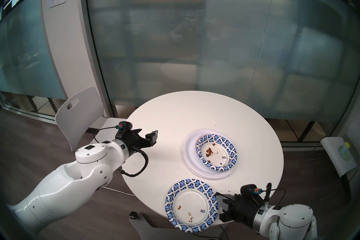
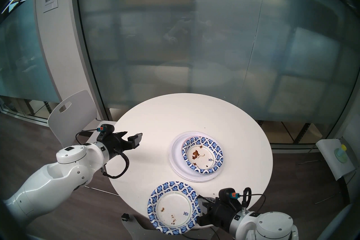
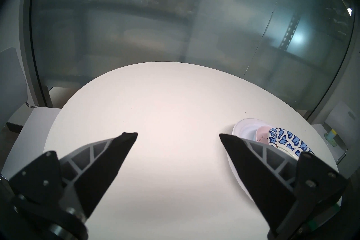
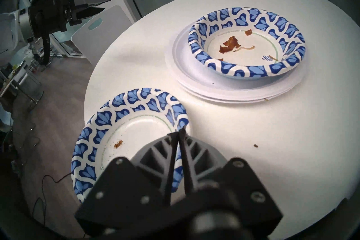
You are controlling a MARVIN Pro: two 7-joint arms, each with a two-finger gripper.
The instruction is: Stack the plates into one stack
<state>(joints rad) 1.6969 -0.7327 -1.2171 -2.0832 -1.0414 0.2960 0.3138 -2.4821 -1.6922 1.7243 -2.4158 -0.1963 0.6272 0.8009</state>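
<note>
At the lower edge of the head view, the right gripper [image 1: 221, 205] is clamped on the right rim of a blue-and-white patterned plate [image 1: 191, 205], which hangs partly past the near edge of the round white bench [image 1: 194, 113]. The right wrist view shows the two fingers [image 4: 171, 148] pinched nearly together over that rim, the plate lying roughly flat with crumbs on its white centre (being round, it has no long axis to speak of).

Farther in, right of the frame's centre, sits the stack [image 1: 209, 153]: wide white plates [image 1: 188, 153] at the base, a patterned bowl-like dish [image 1: 216, 152] on top, open side up, pushed toward the right of the pile and holding brown scraps. The left wrist view reveals a pale pink plate [image 3: 262, 134] tucked between the white plates and the patterned dish; the head views show only a sliver of it.

At middle left, the left gripper [image 1: 148, 135] hovers over the bench's left edge, jaws spread wide and empty, pointing toward the frame's right. Behind it stands a white chair [image 1: 81, 115], then a frosted glass wall [image 1: 194, 39].
</note>
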